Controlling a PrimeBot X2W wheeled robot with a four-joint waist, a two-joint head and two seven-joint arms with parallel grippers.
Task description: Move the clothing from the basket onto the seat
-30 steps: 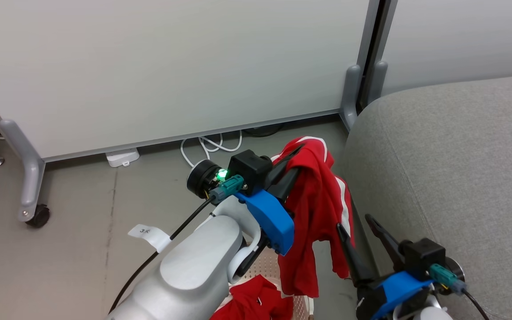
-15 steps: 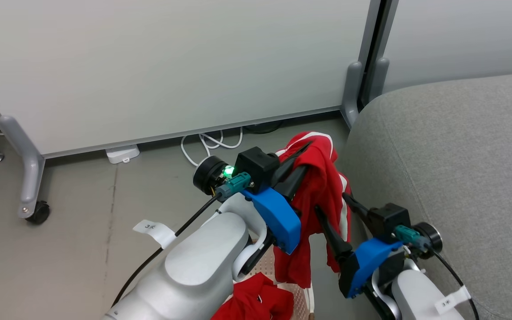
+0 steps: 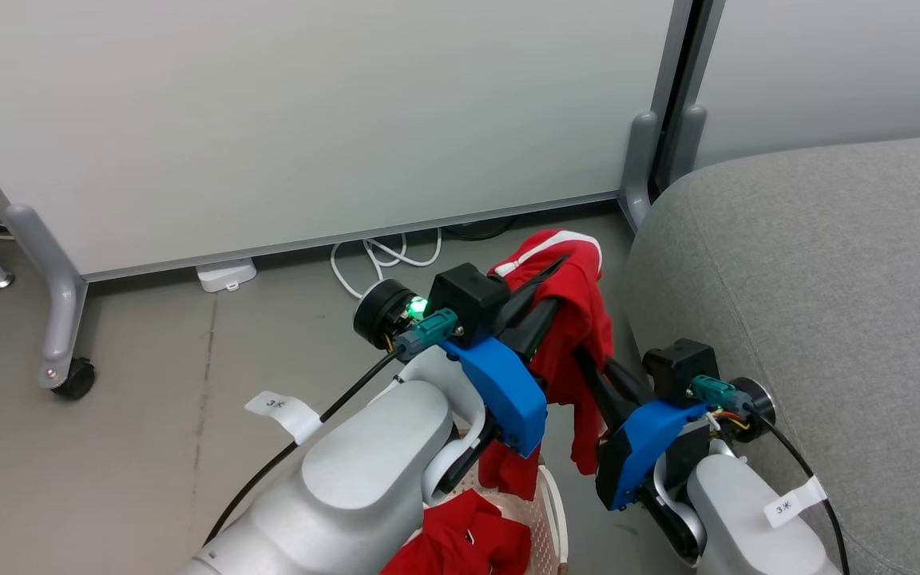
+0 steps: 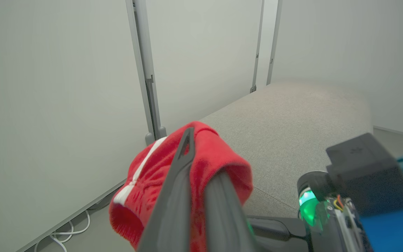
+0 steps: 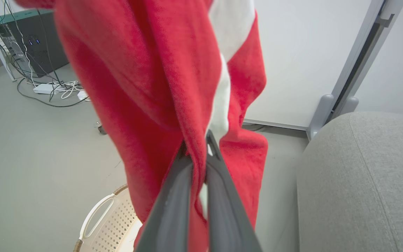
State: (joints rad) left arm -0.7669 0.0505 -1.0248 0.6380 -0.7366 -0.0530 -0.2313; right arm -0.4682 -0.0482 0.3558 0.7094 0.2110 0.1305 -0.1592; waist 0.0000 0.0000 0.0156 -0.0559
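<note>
Left end effector and right end effector both clench one red garment, raised (clearing the basket) for the seat at right.

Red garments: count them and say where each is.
2. The hanging garment is pinched by the left gripper and right gripper beside the sofa; the second garment lies in the basket. More may be hidden under it.
</note>
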